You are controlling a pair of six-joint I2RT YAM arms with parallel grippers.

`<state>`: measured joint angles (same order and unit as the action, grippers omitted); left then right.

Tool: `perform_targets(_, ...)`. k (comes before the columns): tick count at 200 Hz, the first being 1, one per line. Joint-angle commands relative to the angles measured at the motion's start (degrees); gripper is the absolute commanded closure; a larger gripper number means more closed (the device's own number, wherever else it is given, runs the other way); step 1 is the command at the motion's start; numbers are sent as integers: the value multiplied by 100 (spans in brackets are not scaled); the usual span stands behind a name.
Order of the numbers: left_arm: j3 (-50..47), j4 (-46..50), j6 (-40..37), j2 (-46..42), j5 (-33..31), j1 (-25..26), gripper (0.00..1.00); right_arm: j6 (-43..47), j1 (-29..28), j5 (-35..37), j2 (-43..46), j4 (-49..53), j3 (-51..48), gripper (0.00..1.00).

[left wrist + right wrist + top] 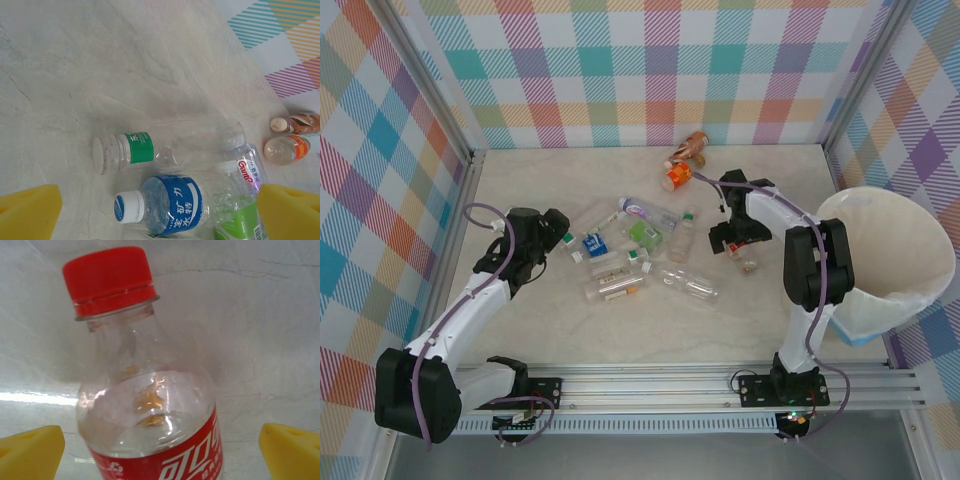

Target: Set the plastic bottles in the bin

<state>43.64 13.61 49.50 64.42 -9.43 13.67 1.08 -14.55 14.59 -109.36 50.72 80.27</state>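
Right claw (161,450) wide apart, red-capped bottle (145,390) midway between its 2 yellow fingers (30,452).

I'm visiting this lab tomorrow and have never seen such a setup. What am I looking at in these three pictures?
These are two small robot arms bolted to a table, filmed from above in the overhead picture. The other two pictures come from cameras on the wrists; the yellow blocks are finger pads. Scattered plastic bottles lie between the arms, and a big cream bin sits at the right. The left gripper looks down on a green-labelled bottle and a blue-labelled bottle. The right gripper faces a red-capped bottle. Both grippers are open; nothing is held.
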Motion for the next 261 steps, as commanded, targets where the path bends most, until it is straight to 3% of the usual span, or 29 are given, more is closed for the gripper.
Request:
perform_targets(1,-48,165,-45,-62,29,-100,0,306,49,-193,-109,10,104,1)
perform_targets(121,18,160,-38,89,252,-119,0,525,57,-172,-549,-488,-171,4)
perform_targets(185,0,-90,-303,116,810,-171,0,149,52,-112,124,-832,-653,27)
perform_targets(261,75,-389,-417,430,1359,-178,0,-436,-76,-402,1676,-1150,-1220,41)
